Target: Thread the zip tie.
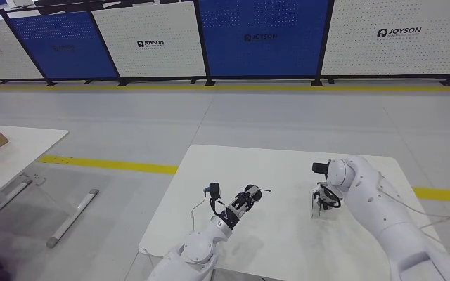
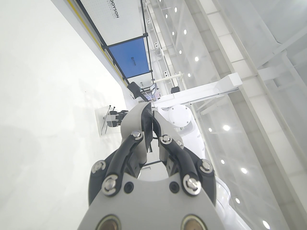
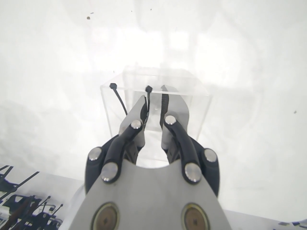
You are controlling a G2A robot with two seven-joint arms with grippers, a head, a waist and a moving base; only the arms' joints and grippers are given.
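L gripper (image 1: 250, 194), near centre of table (image 1: 281, 228), pinched shut on zip tie (image 1: 263, 190), tail sticking out, prob. ready for threading. Toward right edge, clear box (image 3: 197, 111) keeps spare ties (image 3: 118, 98) upright. R gripper (image 3: 155, 98) narrowly open, straddling one, likely to grab it.

Left arm stretches toward 1 o'clock, left gripper (image 1: 254, 192) pinched on a zip tie (image 1: 265, 190). At 3 o'clock, right gripper (image 1: 324, 201) points downward, its 2 fingers (image 3: 165, 101) parted.

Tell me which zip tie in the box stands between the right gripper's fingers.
The middle tie; the corner tie leans outside the right gripper, by the box wall.
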